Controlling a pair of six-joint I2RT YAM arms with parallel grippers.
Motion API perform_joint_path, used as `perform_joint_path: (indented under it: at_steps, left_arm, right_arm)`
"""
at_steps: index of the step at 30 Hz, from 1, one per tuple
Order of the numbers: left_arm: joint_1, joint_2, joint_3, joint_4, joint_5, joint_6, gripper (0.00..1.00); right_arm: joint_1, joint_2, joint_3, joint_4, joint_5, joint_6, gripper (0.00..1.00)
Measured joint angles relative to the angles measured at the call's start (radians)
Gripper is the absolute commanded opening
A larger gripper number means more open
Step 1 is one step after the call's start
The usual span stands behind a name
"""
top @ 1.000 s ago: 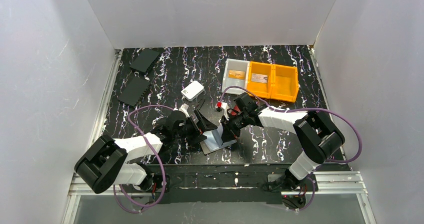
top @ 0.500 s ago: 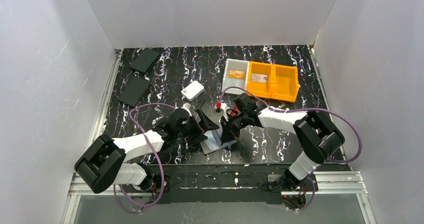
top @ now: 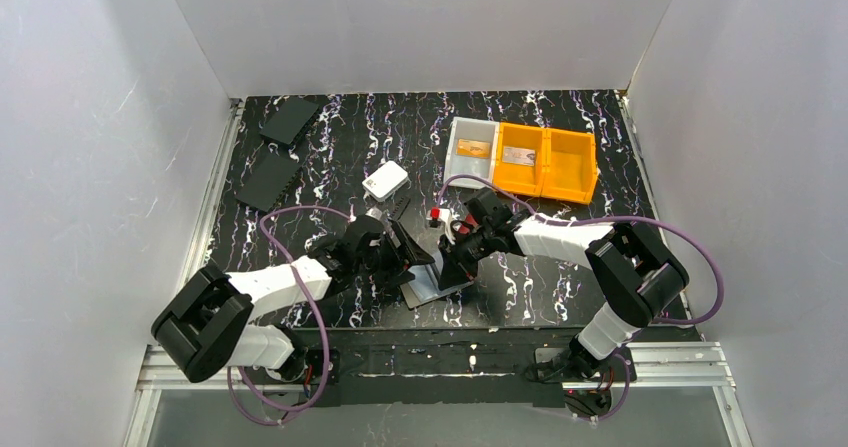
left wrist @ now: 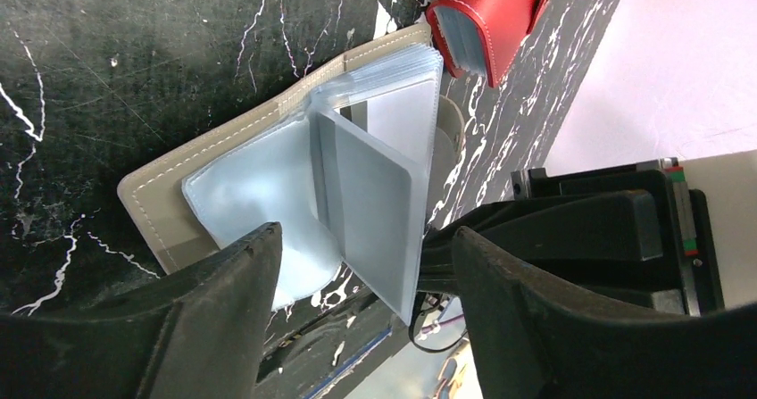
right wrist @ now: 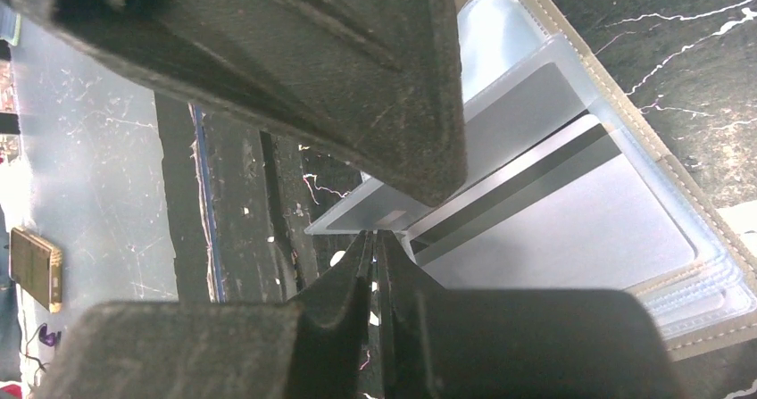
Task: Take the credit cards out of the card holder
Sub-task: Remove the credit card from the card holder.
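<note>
Now the right tool [right wrist: 373,238] pinches the card holder [left wrist: 259,185].

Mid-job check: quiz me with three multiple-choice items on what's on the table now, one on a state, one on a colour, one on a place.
1. The card holder is:
A) snapped shut
B) lying open, its clear sleeves fanned up
C) folded and standing on edge

2. The second wallet beside it is:
A) blue
B) red
C) green

3. The orange-brown card lies:
A) in the grey bin
B) in the card holder
C) on the second wallet

Answers:
1 B: the left wrist view shows its sleeves spread, with one standing up.
2 B: its red cover with a snap shows at the top of that view.
3 A: the top view shows it on the grey bin's floor.
</note>
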Motion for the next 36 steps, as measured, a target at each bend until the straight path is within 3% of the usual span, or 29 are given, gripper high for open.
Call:
perform_joint_path:
  at_steps: [10,16,25,29,36]
  left_arm:
    - [0.0,0.041,0.037,-0.013,-0.003,0.014,0.34]
    - [0.0,0.053,0.038,-0.013,-0.003,0.031,0.0]
    - [0.0,0.027,0.002,0.013,-0.006,0.17,0.0]
    - [0.0,-0.027,-0.037,0.058,0.006,0.292,0.0]
    - [0.0,-0.072,-0.084,0.19,0.057,0.416,0.0]
  right_arm:
    - [0.005,0.0,0.0,-0.007,-0.003,-0.018,0.13]
    - [0.005,0.0,0.0,-0.009,-0.008,-0.02,0.15]
    - [-0.023,-0.016,0.002,0.001,-0.06,-0.006,0.31]
    - [-0.096,-0.056,-0.031,0.103,-0.124,0.098,0.38]
    - [-0.159,-0.109,-0.1,0.315,-0.201,0.313,0.39]
